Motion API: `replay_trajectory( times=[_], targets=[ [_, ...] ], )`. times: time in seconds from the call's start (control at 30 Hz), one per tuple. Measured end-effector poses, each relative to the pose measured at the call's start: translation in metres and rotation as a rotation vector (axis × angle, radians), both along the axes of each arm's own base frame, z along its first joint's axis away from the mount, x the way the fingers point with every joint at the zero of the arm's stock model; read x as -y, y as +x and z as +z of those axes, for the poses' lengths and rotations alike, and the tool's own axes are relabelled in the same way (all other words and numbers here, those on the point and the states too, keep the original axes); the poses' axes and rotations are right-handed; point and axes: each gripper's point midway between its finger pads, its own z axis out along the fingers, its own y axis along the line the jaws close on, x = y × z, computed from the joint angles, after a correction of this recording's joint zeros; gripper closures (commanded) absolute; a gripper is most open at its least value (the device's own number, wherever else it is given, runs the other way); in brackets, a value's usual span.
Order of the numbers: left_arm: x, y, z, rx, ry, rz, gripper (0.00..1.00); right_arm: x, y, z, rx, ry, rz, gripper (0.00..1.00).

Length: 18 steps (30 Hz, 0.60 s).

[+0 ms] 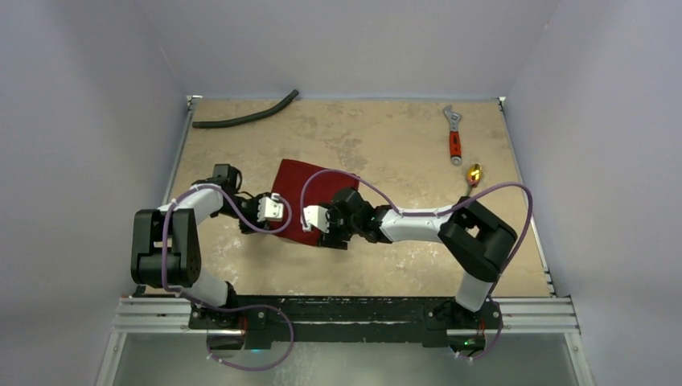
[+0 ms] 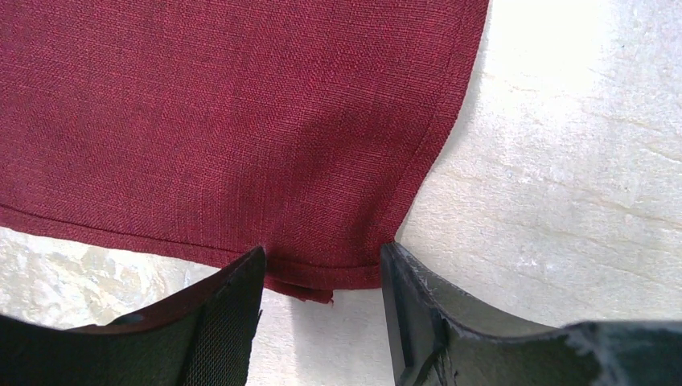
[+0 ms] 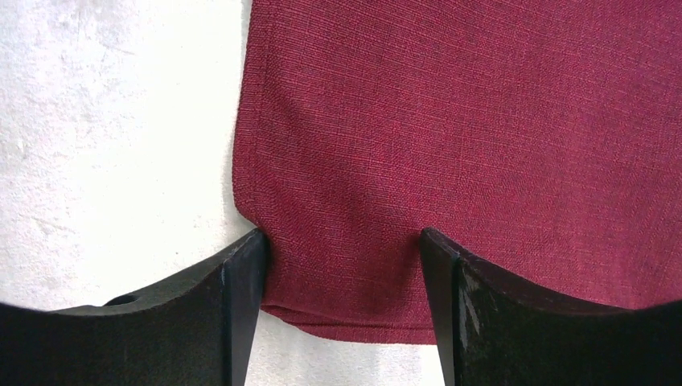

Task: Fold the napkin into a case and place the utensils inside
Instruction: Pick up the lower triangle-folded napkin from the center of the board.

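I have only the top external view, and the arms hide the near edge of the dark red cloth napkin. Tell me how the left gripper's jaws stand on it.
Observer: In the left wrist view the left gripper is open, with a corner of the napkin lying between its jaws.
Operator: Report the cloth at that corner.
Observer: A second layer peeks out below the stitched hem there, so the cloth is doubled.
Operator: Now the right gripper.
Observer: The right gripper is open too. Its jaws straddle another corner of the napkin, which lies flat on the pale mottled table.
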Motion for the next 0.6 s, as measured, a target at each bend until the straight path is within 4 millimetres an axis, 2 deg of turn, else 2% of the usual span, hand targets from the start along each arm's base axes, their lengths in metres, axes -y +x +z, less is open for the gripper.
replay_trajectory(
  times=[0.07,0.1,0.27,0.33,0.5,0.6],
  targets=[
    [-0.002,0.003,0.000,0.015,0.003,-0.004,0.47,-0.002,0.000,-0.001,-0.018,0.000,-0.012,0.33],
    [-0.002,0.003,0.000,0.017,0.003,-0.007,0.50,-0.003,-0.001,-0.001,-0.029,0.002,-0.018,0.36],
    [-0.004,0.004,-0.001,0.029,0.016,-0.025,0.85,-0.007,-0.008,-0.005,-0.096,0.011,-0.039,0.62],
    [-0.005,0.006,-0.001,0.034,0.020,-0.025,0.93,-0.011,-0.012,-0.007,-0.126,0.016,-0.040,0.75],
    [-0.007,0.011,-0.002,0.060,0.033,-0.037,0.98,-0.013,-0.020,-0.008,-0.193,0.031,-0.071,0.97],
    [-0.007,0.011,-0.001,0.060,0.033,-0.041,1.00,-0.014,-0.022,-0.008,-0.215,0.043,-0.090,1.00]
  ],
)
